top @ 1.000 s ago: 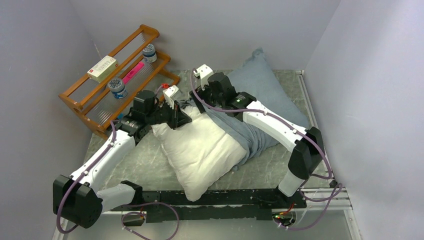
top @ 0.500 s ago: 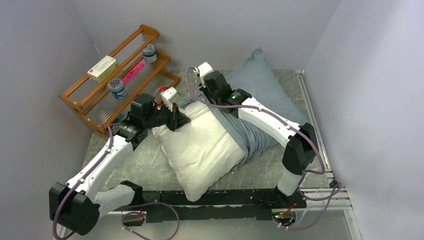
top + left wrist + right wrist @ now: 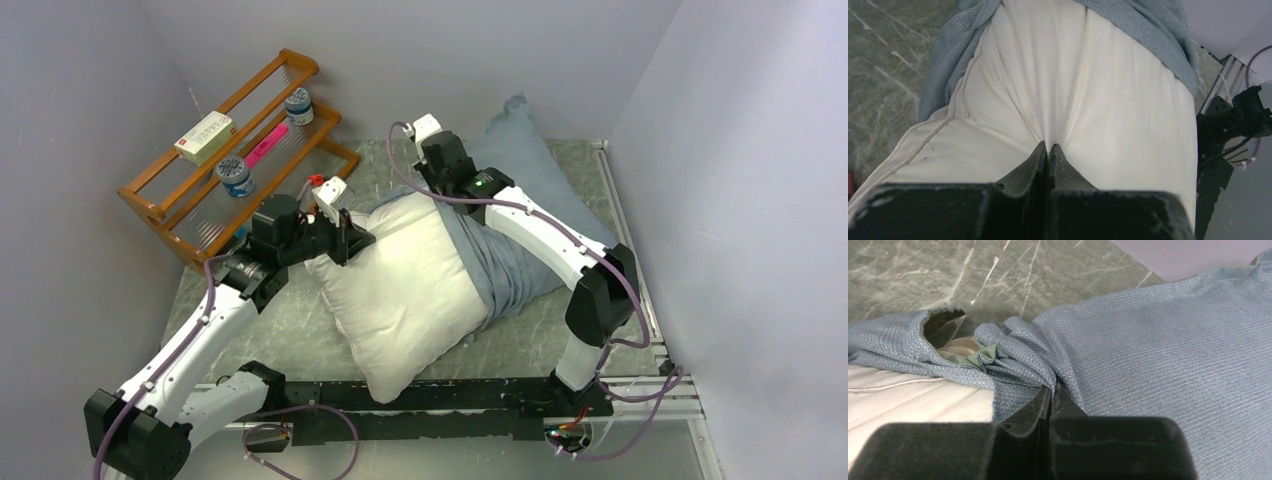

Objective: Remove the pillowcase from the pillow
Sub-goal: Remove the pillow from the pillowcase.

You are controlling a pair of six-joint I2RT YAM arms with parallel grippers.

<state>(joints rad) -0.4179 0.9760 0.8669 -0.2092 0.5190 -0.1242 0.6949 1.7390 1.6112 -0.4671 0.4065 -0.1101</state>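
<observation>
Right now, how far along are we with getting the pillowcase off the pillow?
Done: most of the white pillow lies bare, the pillowcase bunched back over its far end. In hand: the left gripper is shut on a pinch of pillow fabric, the right gripper shut on a fold of pillowcase by its open edge. Left: the far end is inside the case; it has yet to slide off.

Soft, even light makes faint shadows, and the big plump white pillow [image 3: 1118, 115] looks bright just past the dark, blurry left gripper [image 3: 1049, 149].
</observation>
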